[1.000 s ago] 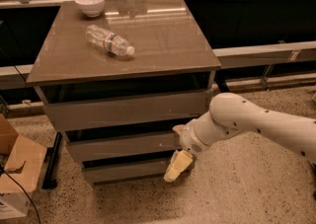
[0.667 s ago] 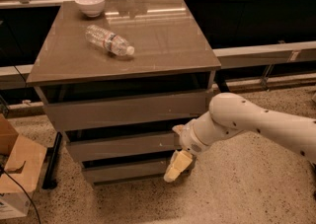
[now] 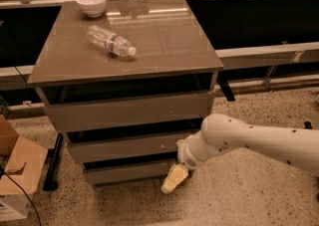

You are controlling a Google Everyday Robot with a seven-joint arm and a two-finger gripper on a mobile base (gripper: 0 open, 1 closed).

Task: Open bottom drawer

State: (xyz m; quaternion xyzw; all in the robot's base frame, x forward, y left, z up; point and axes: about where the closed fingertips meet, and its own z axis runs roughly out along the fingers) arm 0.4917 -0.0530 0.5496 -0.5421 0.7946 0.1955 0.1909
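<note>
gripper (image 3: pixel 174 178) at bottom drawer (image 3: pixel 130 171) front (right end)

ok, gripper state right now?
Gripper: open. It is at the right end of the bottom drawer front, low near the floor.

Bottom drawer (image 3: pixel 130 172): flat taupe front, lowest of three; end effector (image 3: pixel 174 179) at right end.
</note>
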